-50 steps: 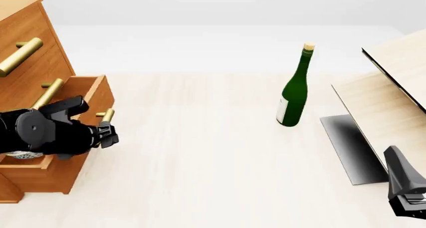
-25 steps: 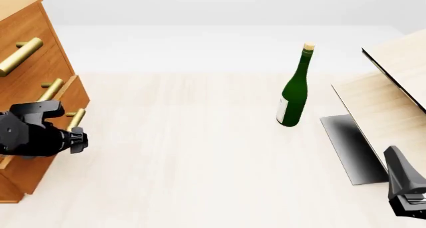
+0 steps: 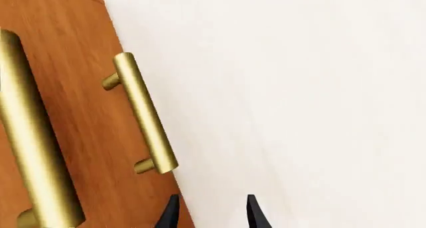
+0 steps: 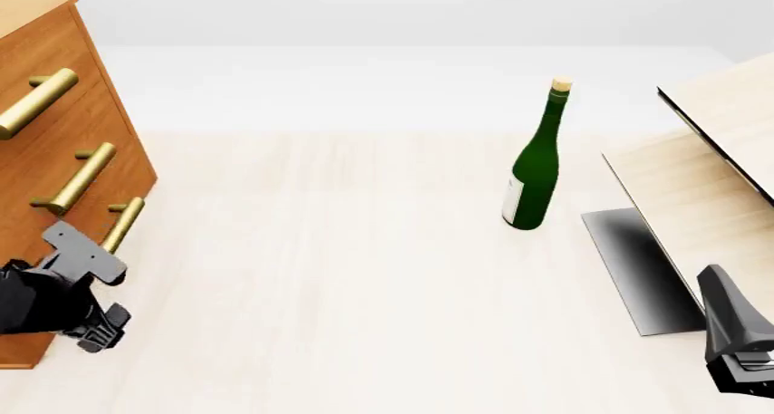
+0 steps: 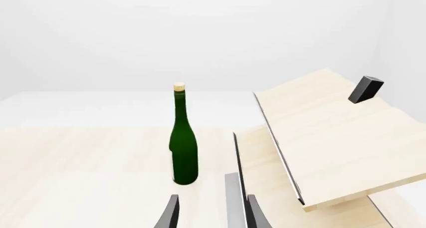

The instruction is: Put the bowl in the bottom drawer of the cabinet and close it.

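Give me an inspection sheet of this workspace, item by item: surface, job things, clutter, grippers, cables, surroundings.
Surface: pale wood-grain tabletop, no spills or marks seen.
Job's things: tall orange-brown wooden cabinet at the table's left edge; the front of its bottom drawer, with a brass bar handle, sits flush with the two above. Speckled bowl: not visible in any view.
Clutter: upright green glass bottle with a cork; pale plywood structure with a dark panel at right.
Grippers: left gripper near the cabinet's base, jaws apart, empty; right gripper low at right, jaws apart, empty.
Cables: nothing seen.
Surroundings: plain white backdrop.
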`<move>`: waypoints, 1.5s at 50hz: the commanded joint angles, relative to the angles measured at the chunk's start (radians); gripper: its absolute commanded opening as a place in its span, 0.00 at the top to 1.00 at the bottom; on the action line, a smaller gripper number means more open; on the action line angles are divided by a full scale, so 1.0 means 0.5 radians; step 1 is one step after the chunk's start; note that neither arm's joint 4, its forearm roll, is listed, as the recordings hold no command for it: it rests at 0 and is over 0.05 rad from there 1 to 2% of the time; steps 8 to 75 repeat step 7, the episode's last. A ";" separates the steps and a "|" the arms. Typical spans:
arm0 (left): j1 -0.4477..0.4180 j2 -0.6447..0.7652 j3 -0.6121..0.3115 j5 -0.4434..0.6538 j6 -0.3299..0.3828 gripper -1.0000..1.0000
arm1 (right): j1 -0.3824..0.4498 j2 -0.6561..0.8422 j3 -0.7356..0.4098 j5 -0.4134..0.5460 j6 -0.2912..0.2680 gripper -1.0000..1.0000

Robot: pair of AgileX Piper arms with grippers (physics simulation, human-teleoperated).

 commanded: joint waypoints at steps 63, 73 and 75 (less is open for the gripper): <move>0.051 0.218 -0.245 0.191 -0.498 0.00 | 0.000 0.000 0.000 0.000 0.000 0.00; 0.051 0.218 -0.245 0.191 -0.498 0.00 | 0.000 0.000 0.000 0.000 0.000 0.00; 0.051 0.218 -0.245 0.191 -0.498 0.00 | 0.000 0.000 0.000 0.000 0.000 0.00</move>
